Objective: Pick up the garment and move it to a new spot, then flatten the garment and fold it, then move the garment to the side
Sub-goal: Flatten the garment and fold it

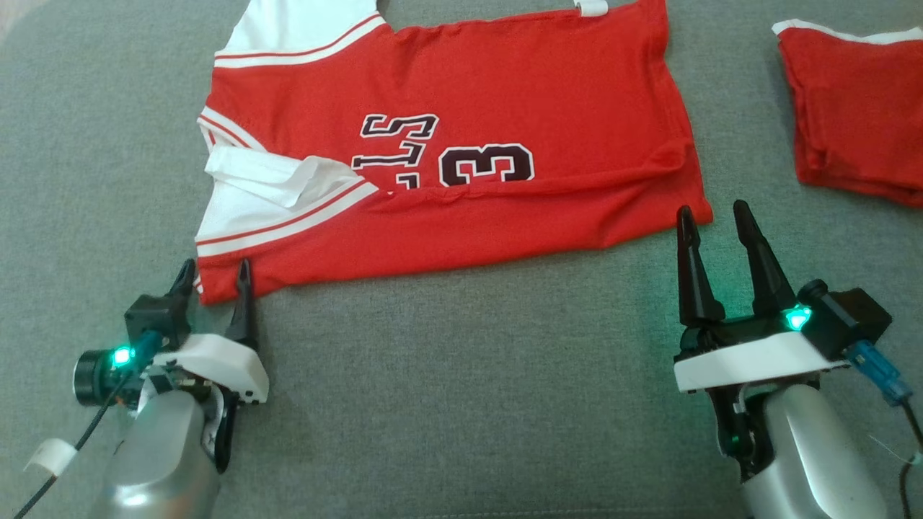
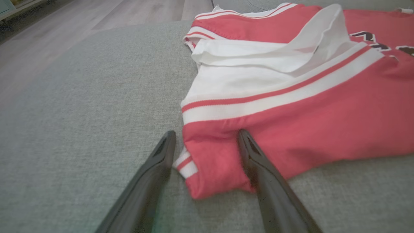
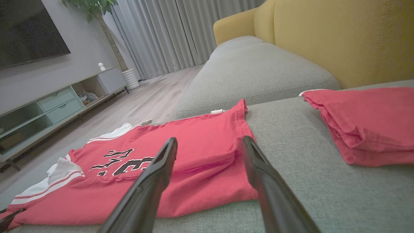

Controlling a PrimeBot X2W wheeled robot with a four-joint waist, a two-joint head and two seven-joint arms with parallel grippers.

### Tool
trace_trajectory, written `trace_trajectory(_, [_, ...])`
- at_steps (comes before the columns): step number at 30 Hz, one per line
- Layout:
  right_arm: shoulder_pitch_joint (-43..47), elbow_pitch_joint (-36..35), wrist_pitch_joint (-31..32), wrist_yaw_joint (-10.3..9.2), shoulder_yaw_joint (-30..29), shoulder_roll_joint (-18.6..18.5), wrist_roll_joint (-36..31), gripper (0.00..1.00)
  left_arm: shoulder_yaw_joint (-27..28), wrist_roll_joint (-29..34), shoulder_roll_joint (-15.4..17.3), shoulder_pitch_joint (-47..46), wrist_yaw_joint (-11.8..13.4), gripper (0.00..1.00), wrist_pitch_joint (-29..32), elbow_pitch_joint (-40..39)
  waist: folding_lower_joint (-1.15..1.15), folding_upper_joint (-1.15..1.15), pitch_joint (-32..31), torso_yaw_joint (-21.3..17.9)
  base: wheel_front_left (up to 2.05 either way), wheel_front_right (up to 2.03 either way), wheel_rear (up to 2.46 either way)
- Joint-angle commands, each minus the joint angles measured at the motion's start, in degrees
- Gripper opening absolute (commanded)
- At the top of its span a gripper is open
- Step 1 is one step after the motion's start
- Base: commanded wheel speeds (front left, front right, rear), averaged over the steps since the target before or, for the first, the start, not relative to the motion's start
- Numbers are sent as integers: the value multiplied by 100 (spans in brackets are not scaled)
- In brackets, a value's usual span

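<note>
A red basketball jersey lies spread across the upper middle of the head view on the grey sofa cushion. Its white sleeves are to the frame's left and its hem is to the right. The near long edge is turned up over the body, covering the lower part of the black number.

My left pincer, at lower left, stands released with both dark fingers apart, straddling the jersey's lower left corner. In the left wrist view one finger lies over the red cloth just below the white and red sleeve band. The other finger sits on the bare grey cushion beside the corner. It grasps nothing.

My right pincer, at lower right, is likewise released, fingers spread and pointing up the frame. Its tips are at the jersey's lower right corner, and the left tip is just at the cloth's edge. Whether it touches, I cannot tell. In the right wrist view the two fingers frame the hem end of the jersey, with no cloth between them.

A second red garment, folded and edged in white, lies at the upper right of the head view, well apart from the jersey. In the right wrist view a yellow sofa back rises at upper right, with grey curtains and a low TV cabinet at left.
</note>
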Motion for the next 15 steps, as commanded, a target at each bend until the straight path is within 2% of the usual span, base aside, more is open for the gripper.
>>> trace_trajectory(1, [-147,-185,-61,-11,147,8,20,100,125,-59,165,-81,-14,100,54,166,-1,0,11,2,0,0,0])
trace_trajectory(2, [-152,-178,-61,-11,149,8,23,100,121,-90,149,-104,-59,75,87,246,-1,0,12,5,0,0,0])
trace_trajectory(3, [-156,-168,-61,-11,152,8,24,100,103,-109,142,-126,-121,11,121,321,-1,0,8,6,0,0,0])
trace_trajectory(4, [-160,-155,-61,-11,155,8,24,100,72,-113,143,-145,-183,0,152,391,-1,0,0,7,0,0,0])
trace_trajectory(10, [-162,-12,-61,-11,89,8,-15,100,42,-145,132,-225,-257,0,32,493,-1,0,-134,57,0,0,0])
trace_trajectory(13, [-167,421,-45,-11,-11,8,-157,100,82,-162,96,-243,-250,0,-124,248,-1,0,-251,118,0,0,0])
trace_trajectory(15, [-234,782,19,-11,-307,8,-364,100,77,-112,73,-240,-245,0,-175,-69,-1,0,-298,193,0,0,0])
